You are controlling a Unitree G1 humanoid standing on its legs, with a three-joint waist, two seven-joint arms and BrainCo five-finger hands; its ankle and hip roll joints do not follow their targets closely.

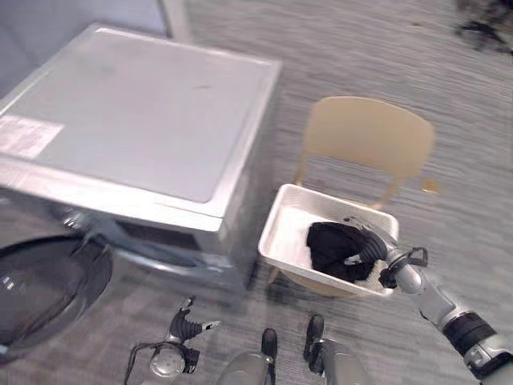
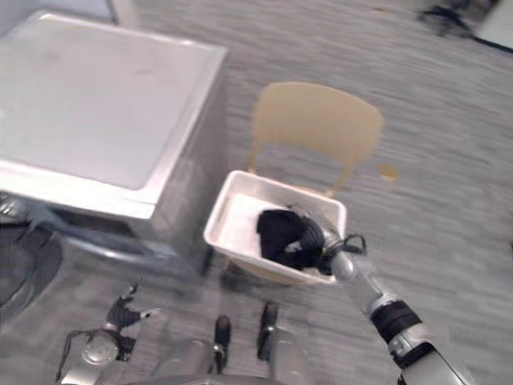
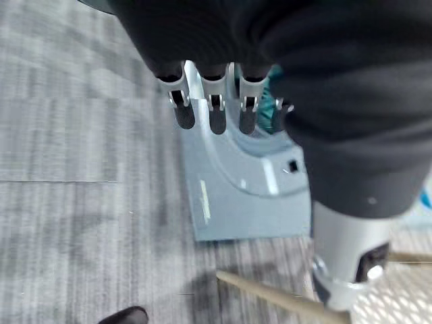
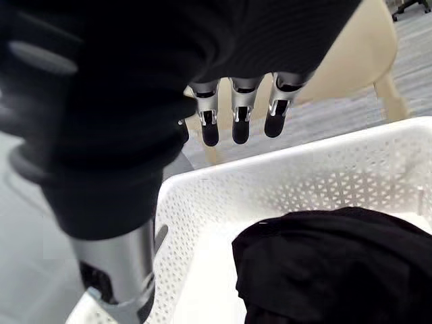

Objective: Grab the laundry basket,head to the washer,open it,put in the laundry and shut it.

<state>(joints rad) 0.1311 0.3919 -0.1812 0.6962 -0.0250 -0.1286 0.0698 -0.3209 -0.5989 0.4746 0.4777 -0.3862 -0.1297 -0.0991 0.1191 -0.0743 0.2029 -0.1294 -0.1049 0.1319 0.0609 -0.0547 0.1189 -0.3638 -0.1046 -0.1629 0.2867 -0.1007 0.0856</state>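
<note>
One hand was at work: the right hand (image 1: 370, 245) hung over the near right corner of the white perforated plastic laundry basket (image 4: 283, 196), its fingers (image 4: 233, 121) straight and relaxed in its own wrist view, holding nothing. Just beneath and beside it lay the crumpled black garment (image 1: 333, 247), heaped inside the basket towards that same corner; from the head views the hand looked to be at the cloth, though whether it touched could not be told. The basket itself rested on the seat of a pale beige plastic chair (image 1: 365, 136), which stood on the grey carpeted floor (image 1: 449, 104) just beside the right flank of the silver-grey front-loading washer (image 1: 136, 120). The washer's round dark-glass door (image 1: 44, 285) stood swung open at the lower left. The left hand (image 1: 188, 325) hung low in front of the washer, its fingers (image 3: 216, 115) straight and holding nothing.

Judged from this, the basket was delivered and the door opened, so loading was the step in hand. The next move would call for the right hand to sink into the garment, curl round a good bunch of cloth, lift it clear of the basket wall and carry it across to the open drum.
</note>
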